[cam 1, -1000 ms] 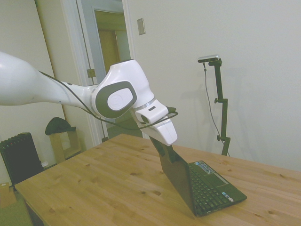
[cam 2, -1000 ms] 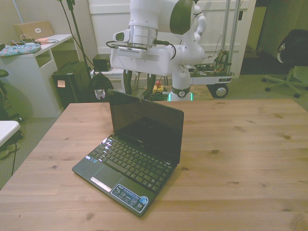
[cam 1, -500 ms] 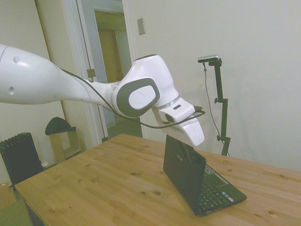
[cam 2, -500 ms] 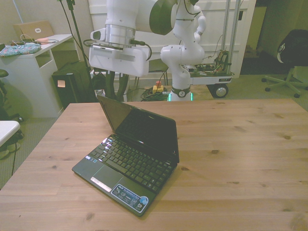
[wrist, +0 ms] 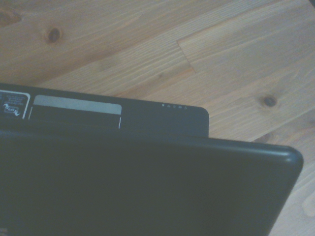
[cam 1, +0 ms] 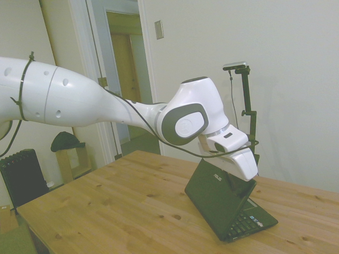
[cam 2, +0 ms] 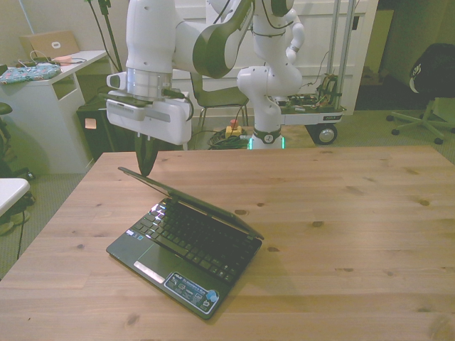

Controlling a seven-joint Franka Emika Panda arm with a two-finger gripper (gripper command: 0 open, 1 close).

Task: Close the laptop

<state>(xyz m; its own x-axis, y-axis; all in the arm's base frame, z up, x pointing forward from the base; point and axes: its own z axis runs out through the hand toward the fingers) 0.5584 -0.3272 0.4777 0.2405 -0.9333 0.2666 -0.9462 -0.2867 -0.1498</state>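
Change: laptop (cam 2: pixel 186 238) lid (cam 1: pixel 218 196), near upright a second ago, now tipped well down over the keyboard; still ajar.
Claw (cam 2: pixel 146 158): at the lid's top edge; fingers look pressed together, holding nothing.
Room: bare table (cam 2: pixel 341 213) toward the front view's right.
Surroundings: doorway (cam 1: pixel 124 63) behind.

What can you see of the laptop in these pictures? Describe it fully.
The laptop is small and black, with a glossy lid bearing a small silver logo, a black keyboard, a silver touchpad strip and stickers on the palm rest. It sits on the wooden table, its base flat, the lid tilted well down over the keys but not shut. The gripper is at the lid's top edge.
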